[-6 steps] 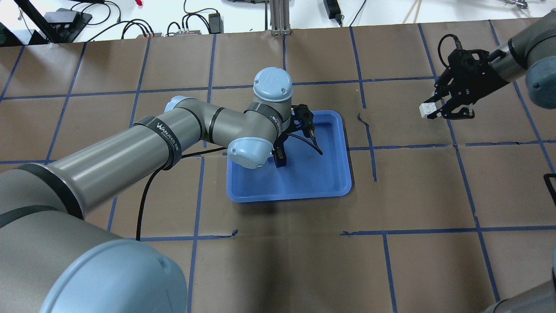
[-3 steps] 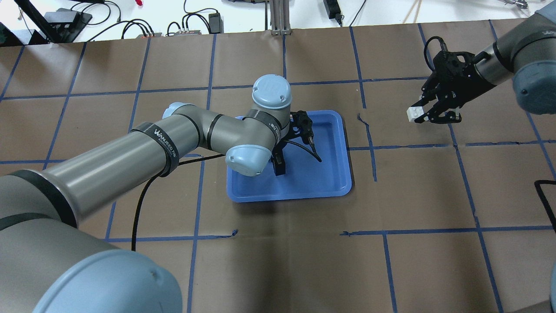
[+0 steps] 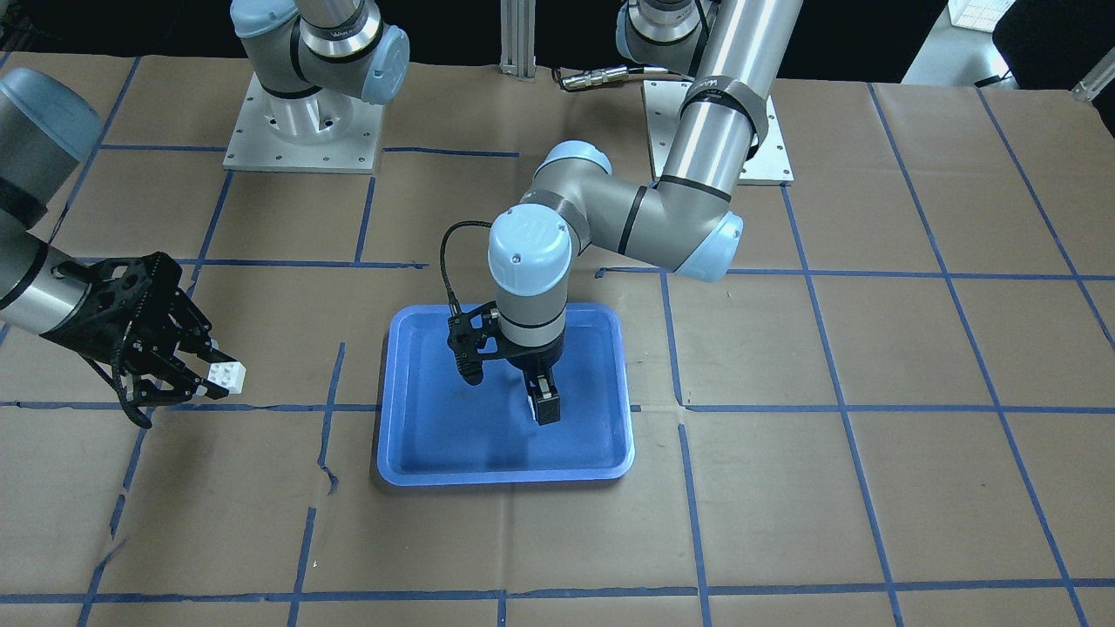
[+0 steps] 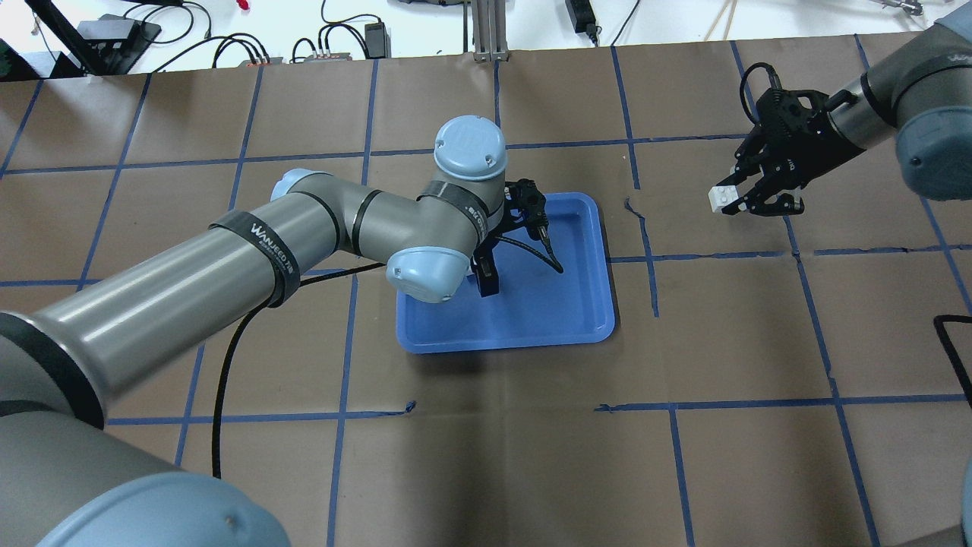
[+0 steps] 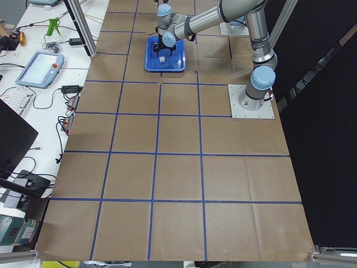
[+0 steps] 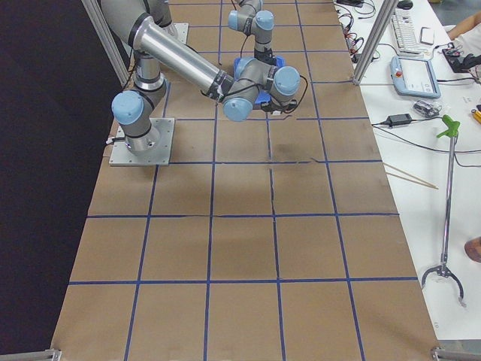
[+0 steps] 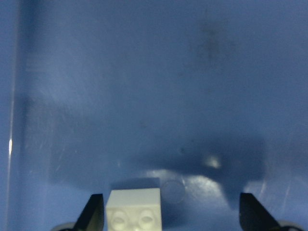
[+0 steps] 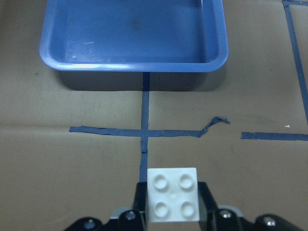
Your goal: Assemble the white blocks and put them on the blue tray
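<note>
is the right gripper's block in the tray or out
Out. The right gripper holds the white block above the brown table covering, well apart from the blue tray.

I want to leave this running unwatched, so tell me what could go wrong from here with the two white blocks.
1. The right tool pinches its white block only at the fingertips, well away from the blue tray. Pressing it onto the other block could twist it loose.
2. The second block is off-centre in the open left tool, close beside one finger. Closing may shove or tip it.
</note>
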Action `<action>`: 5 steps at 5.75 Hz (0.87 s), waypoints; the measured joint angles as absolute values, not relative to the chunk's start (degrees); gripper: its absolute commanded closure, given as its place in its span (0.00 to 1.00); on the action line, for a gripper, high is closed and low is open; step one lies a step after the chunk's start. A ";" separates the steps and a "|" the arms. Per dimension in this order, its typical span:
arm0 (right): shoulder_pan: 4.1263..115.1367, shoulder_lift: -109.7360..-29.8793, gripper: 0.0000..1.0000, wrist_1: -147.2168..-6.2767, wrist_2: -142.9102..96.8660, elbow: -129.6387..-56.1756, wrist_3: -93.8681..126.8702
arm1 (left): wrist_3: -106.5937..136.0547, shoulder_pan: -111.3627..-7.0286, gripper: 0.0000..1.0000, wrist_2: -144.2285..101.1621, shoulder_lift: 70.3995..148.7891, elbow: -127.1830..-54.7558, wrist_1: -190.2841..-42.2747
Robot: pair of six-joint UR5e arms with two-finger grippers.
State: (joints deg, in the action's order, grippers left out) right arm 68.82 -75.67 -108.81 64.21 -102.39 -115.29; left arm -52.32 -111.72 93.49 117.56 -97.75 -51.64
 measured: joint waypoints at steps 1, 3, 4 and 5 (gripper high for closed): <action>68.89 -75.67 0.81 -108.78 63.48 -102.43 -115.18 | -49.62 -110.86 0.01 93.60 113.45 -96.91 -55.23; 69.66 -76.14 0.81 -108.79 62.43 -103.55 -114.66 | -48.21 -107.59 0.01 93.47 102.35 -93.96 -71.47; 70.85 -76.63 0.81 -108.98 62.29 -104.24 -113.69 | -48.14 -105.29 0.01 93.64 97.22 -91.17 -79.63; 72.96 -76.87 0.81 -109.71 62.16 -104.84 -111.38 | -48.10 -102.03 0.01 93.74 93.38 -88.12 -86.11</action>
State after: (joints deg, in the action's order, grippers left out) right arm 72.96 -76.87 -109.71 62.16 -104.84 -111.38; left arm -48.10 -102.03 93.74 93.38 -88.12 -86.11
